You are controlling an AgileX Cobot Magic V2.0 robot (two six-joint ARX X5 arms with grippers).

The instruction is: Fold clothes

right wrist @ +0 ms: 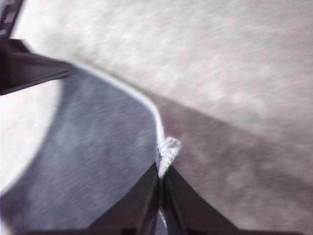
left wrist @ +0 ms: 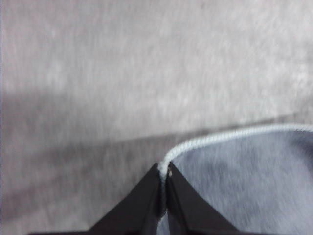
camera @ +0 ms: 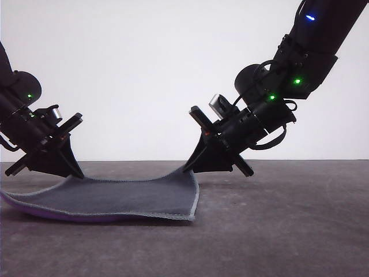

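Note:
The clothes are one small cloth (camera: 115, 198), dark grey on top, purple underneath along its near edge, with a pale stitched border. It lies on the grey table with its two far corners lifted. My left gripper (camera: 79, 174) is shut on the far left corner, and the left wrist view shows its fingers (left wrist: 164, 191) pinching the pale edge (left wrist: 215, 139). At the far right corner my right gripper (camera: 187, 169) is shut too. Its fingers (right wrist: 160, 183) clamp the bunched white edge (right wrist: 168, 152) of the cloth (right wrist: 98, 161).
The grey table (camera: 288, 219) stretches bare to the right of the cloth and in front of it. A plain white wall (camera: 144, 69) stands behind. The left arm (right wrist: 29, 68) shows across the cloth in the right wrist view.

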